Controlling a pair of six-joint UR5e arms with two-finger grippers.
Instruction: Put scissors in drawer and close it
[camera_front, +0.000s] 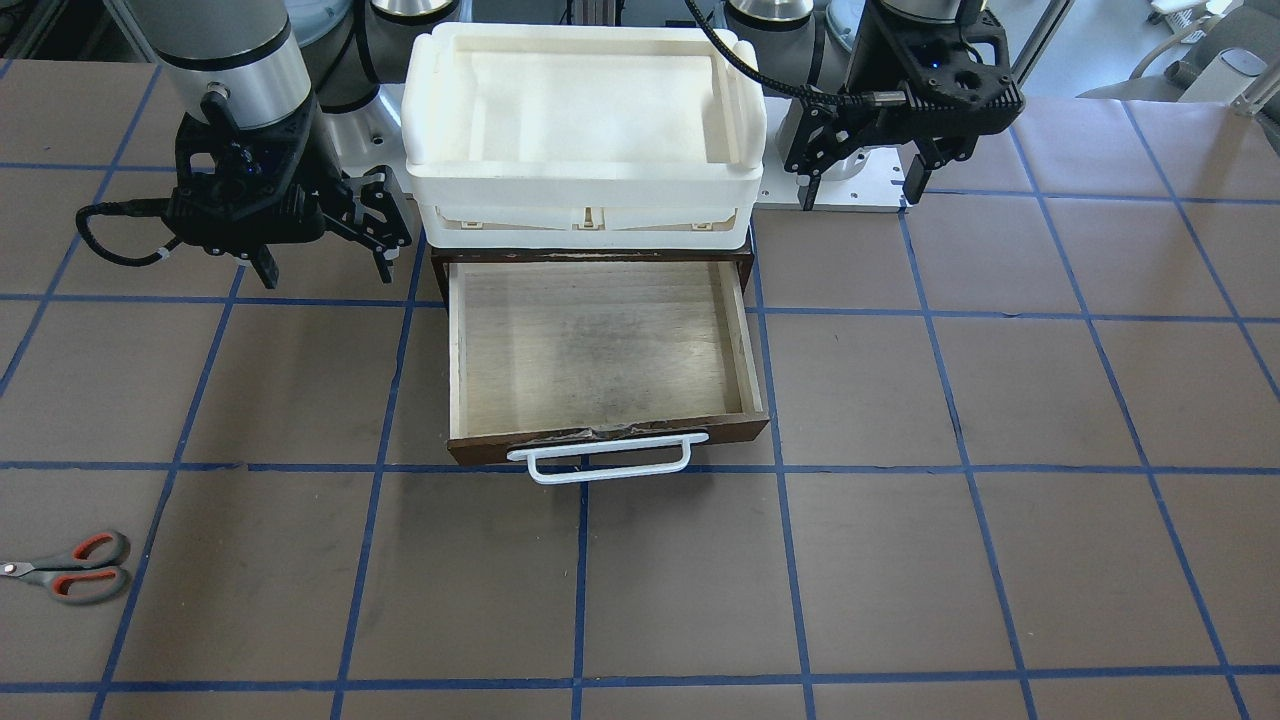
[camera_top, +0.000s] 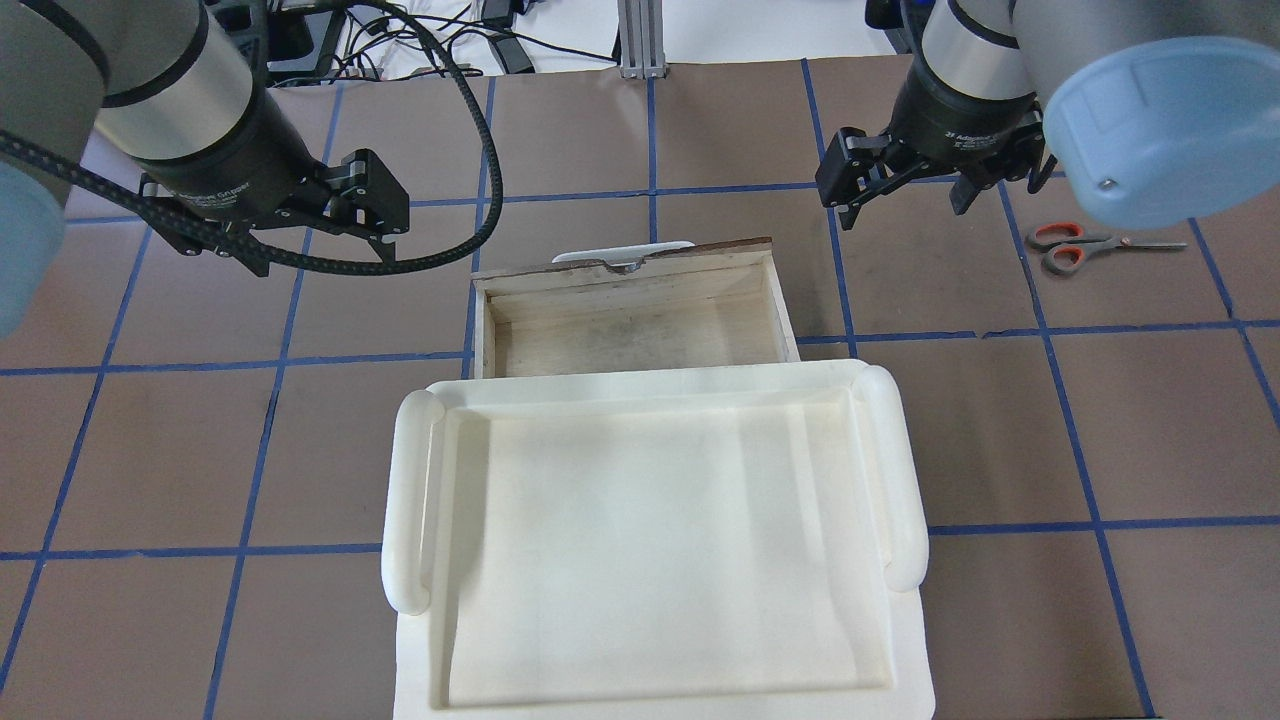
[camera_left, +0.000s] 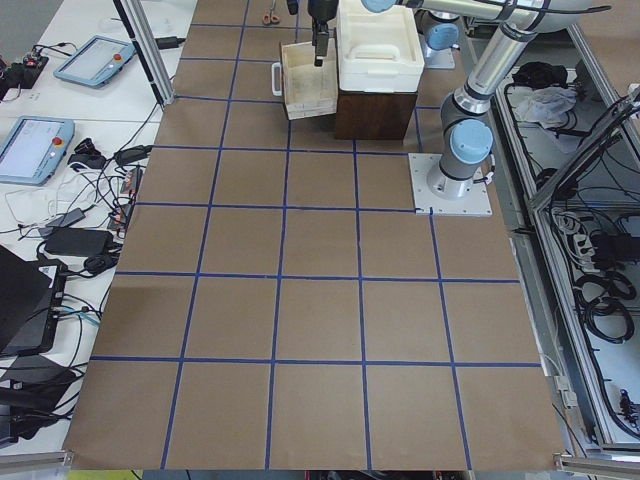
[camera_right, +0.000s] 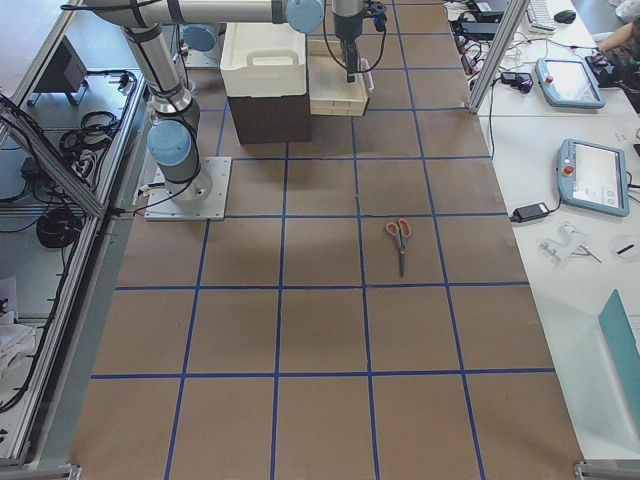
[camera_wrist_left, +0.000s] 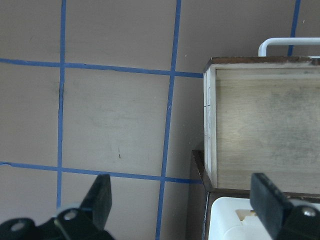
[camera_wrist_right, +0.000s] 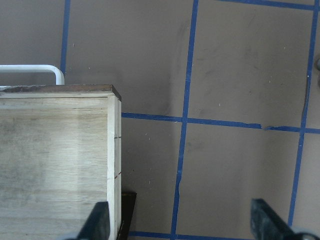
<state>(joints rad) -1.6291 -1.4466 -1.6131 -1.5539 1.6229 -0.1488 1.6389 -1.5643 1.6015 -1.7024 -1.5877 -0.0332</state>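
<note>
The scissors (camera_front: 70, 568) lie flat on the brown table on my right side, grey handles with red-orange lining; they also show in the overhead view (camera_top: 1080, 245) and the exterior right view (camera_right: 399, 235). The drawer (camera_front: 600, 345) is pulled open and holds nothing; its white bar handle (camera_front: 600, 456) faces away from me. My right gripper (camera_front: 325, 262) is open and empty, hovering beside the drawer's right side (camera_wrist_right: 115, 150), well short of the scissors. My left gripper (camera_front: 865, 185) is open and empty, hovering beside the drawer's left side (camera_wrist_left: 210, 125).
A white plastic tray (camera_top: 410, 520) sits on top of the dark brown cabinet (camera_front: 440, 262) that houses the drawer. Blue tape lines grid the table. Tablets and cables lie on side benches (camera_right: 590, 180) beyond the table's far edge.
</note>
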